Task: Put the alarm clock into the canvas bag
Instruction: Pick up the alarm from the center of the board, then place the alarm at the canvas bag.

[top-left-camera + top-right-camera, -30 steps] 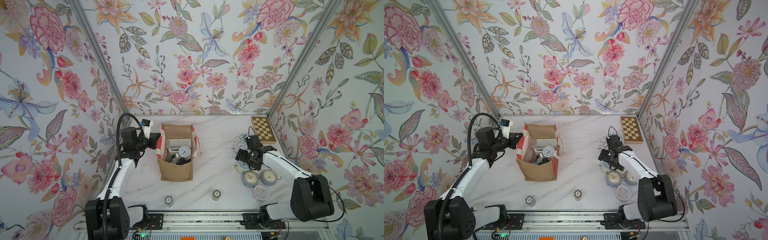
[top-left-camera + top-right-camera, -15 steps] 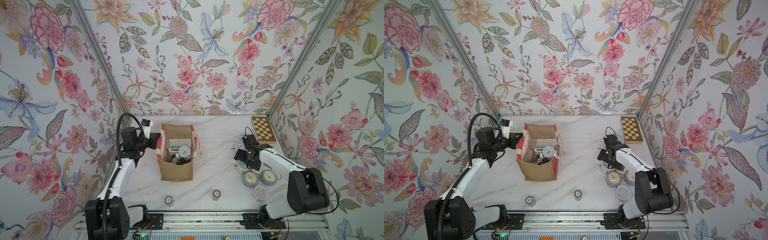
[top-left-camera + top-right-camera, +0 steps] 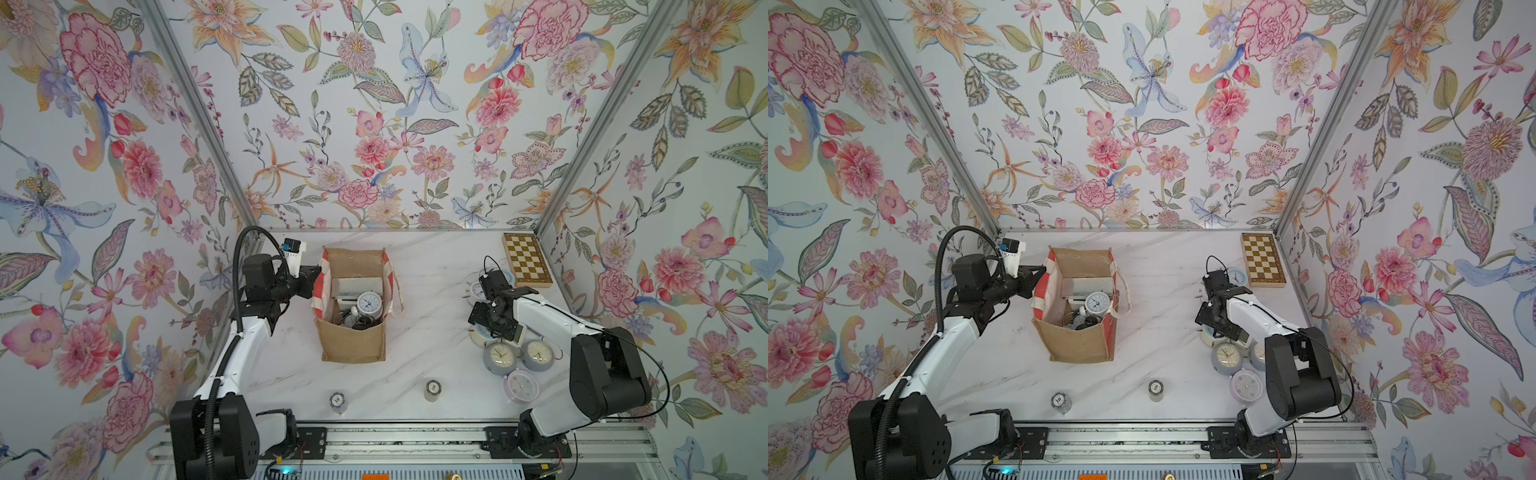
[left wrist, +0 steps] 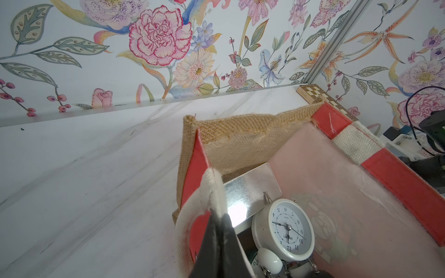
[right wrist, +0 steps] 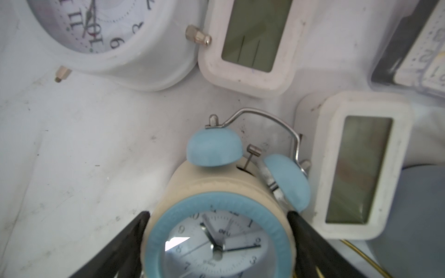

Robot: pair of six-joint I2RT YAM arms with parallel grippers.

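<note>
1. As the right gripper (image 5: 218,216) starts narrowing from its widest, its black fingers (image 5: 125,238) straddle a cream and blue alarm clock (image 5: 192,183) lying face up on the table (image 5: 84,156). Whether they grip it yet cannot be told.
2. A white digital clock (image 5: 349,168) sits just beside one finger.
3. The left gripper (image 4: 218,223) is pinched on the white strap (image 4: 212,185) of the canvas bag (image 3: 353,345), holding its mouth open.
4. The bag stands well apart from the right gripper, so a lift and carry likely follow.

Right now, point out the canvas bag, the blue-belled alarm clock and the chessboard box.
canvas bag (image 3: 353,343): in a top view, on its near burlap wall.
blue-belled alarm clock (image 5: 218,240): right wrist view, on the dial face.
chessboard box (image 3: 527,259): in a top view, on the checkered lid.
</note>
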